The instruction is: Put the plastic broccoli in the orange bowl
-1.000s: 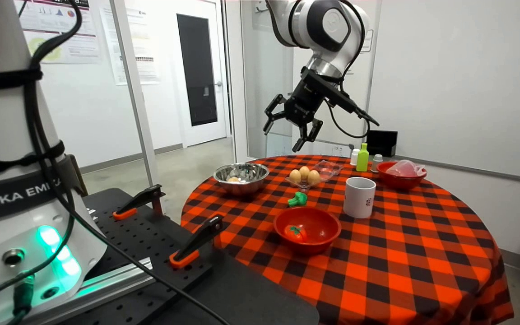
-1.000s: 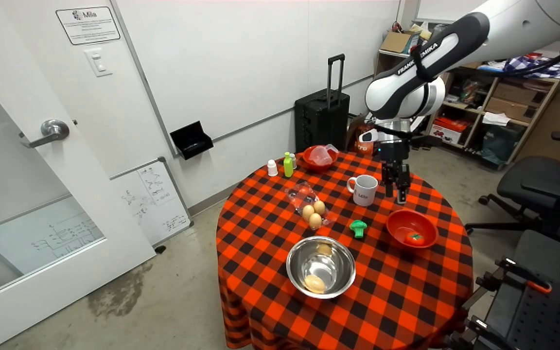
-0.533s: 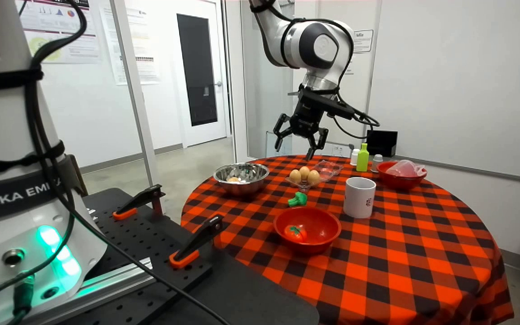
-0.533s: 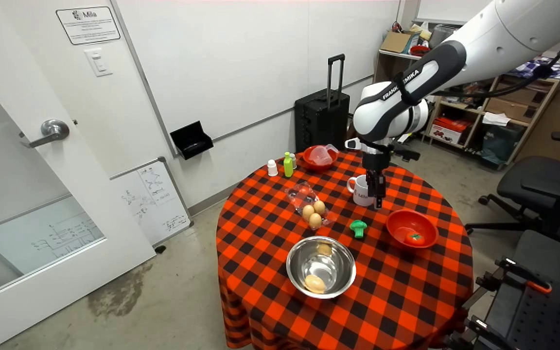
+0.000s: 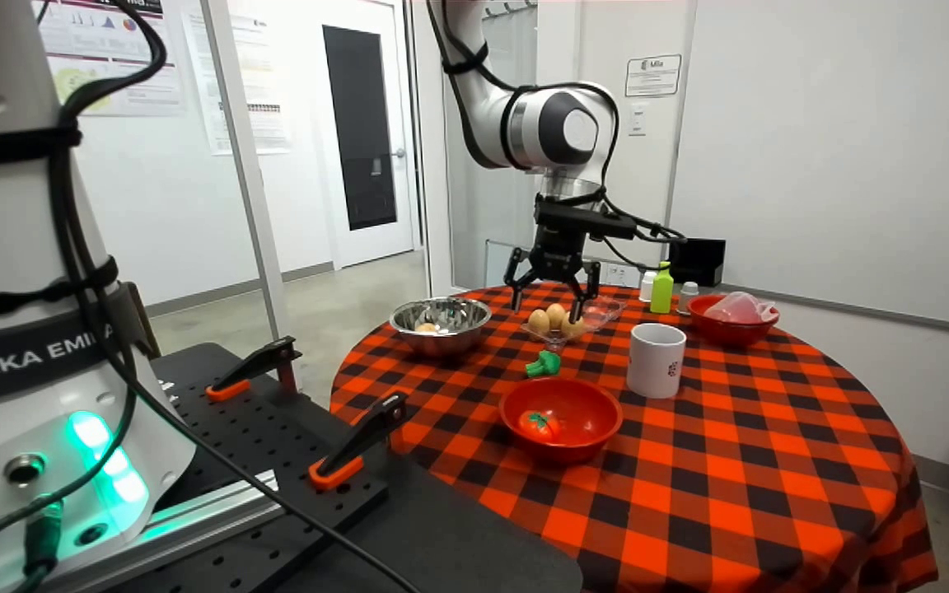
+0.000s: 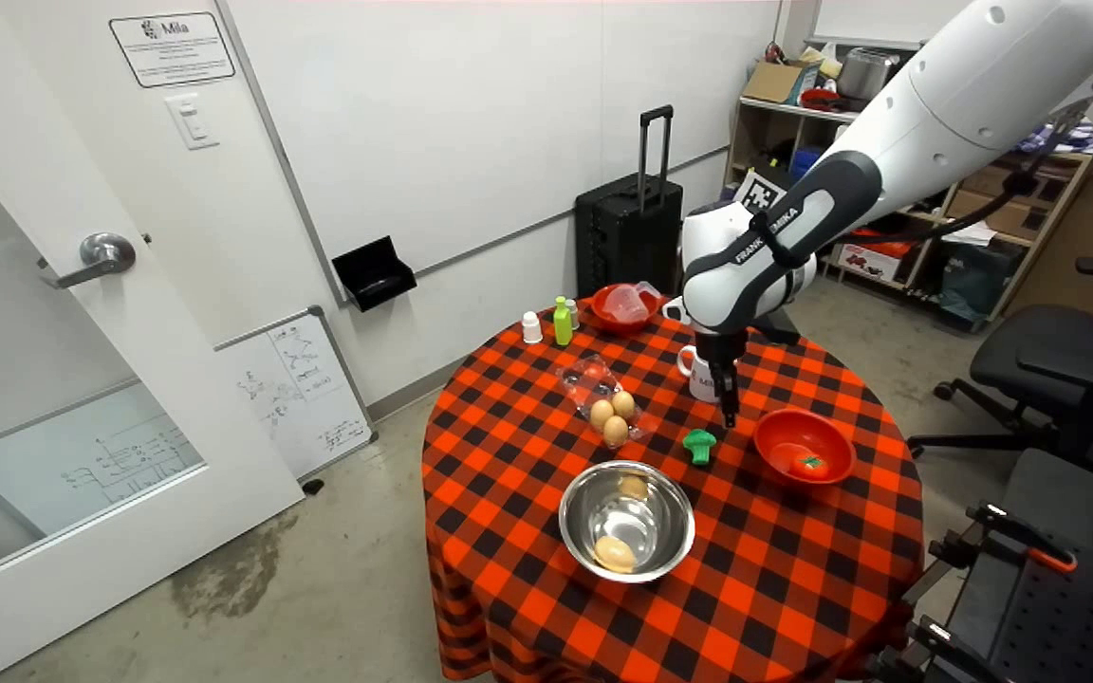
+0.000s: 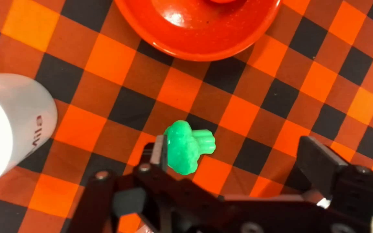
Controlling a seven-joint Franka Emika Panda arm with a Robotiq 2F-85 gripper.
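Note:
The bright green plastic broccoli [image 5: 543, 363] lies on the checked tablecloth in both exterior views [image 6: 699, 446]. In the wrist view the broccoli [image 7: 189, 147] lies below the jaws, with its head overlapped by the left finger and its stem pointing right. The red-orange bowl [image 5: 594, 408] stands beside it, and shows in an exterior view [image 6: 784, 427] and at the top of the wrist view [image 7: 202, 42]. A toy tomato [image 6: 809, 465] lies in the bowl. My gripper [image 5: 546, 310] is open and empty, above the table near the broccoli; its fingers are wide apart in the wrist view [image 7: 235, 152].
A white mug [image 5: 656, 360] stands close to the bowl and the broccoli. Several eggs [image 6: 614, 417] sit in a clear carton, and a silver metal bowl [image 5: 441, 342] stands nearby. Another red bowl [image 5: 726, 332], a green bottle [image 5: 661, 290] and small white shakers stand at the far edge.
My gripper has moved down and toward the broccoli and turned to point more straight down. It stays open. The objects on the table have not moved.

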